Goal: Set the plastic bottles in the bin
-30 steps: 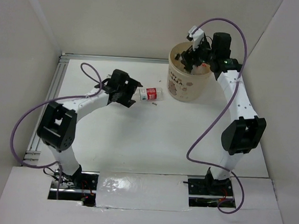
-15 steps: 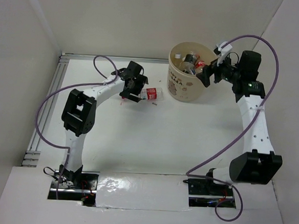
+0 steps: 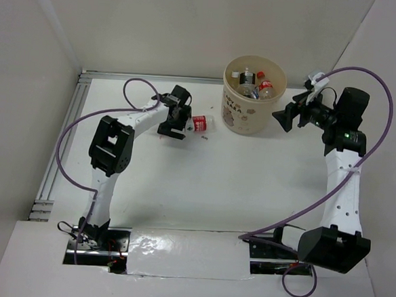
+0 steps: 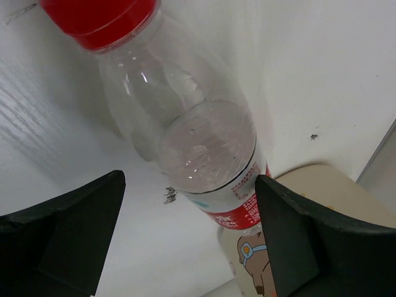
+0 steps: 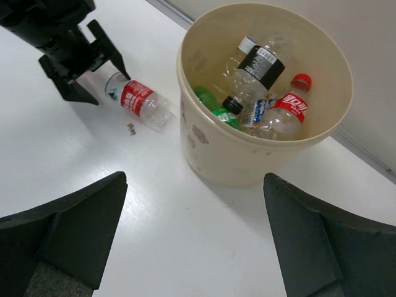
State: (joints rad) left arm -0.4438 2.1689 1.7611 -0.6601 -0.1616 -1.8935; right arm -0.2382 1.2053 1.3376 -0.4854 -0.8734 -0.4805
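Note:
One clear plastic bottle (image 3: 201, 125) with a red cap and a red/white label lies on the table just left of the bin (image 3: 244, 121). It also shows in the left wrist view (image 4: 185, 124) and the right wrist view (image 5: 139, 99). My left gripper (image 3: 179, 123) is open at the bottle's labelled end, its jaws spread wider than the bottle (image 4: 189, 185). The beige bin (image 5: 204, 154) holds several bottles, among them a green one (image 5: 213, 106) and a red-capped one (image 5: 286, 114). My right gripper (image 3: 285, 118) is open and empty, right of the bin (image 5: 195, 247).
A small dark speck (image 3: 205, 137) lies on the table by the bottle. A metal rail (image 3: 66, 132) runs along the left edge. White walls close in the back and both sides.
My right gripper has drawn back from over the bin to its right side, empty. My left gripper has moved down to the bottle on the table.

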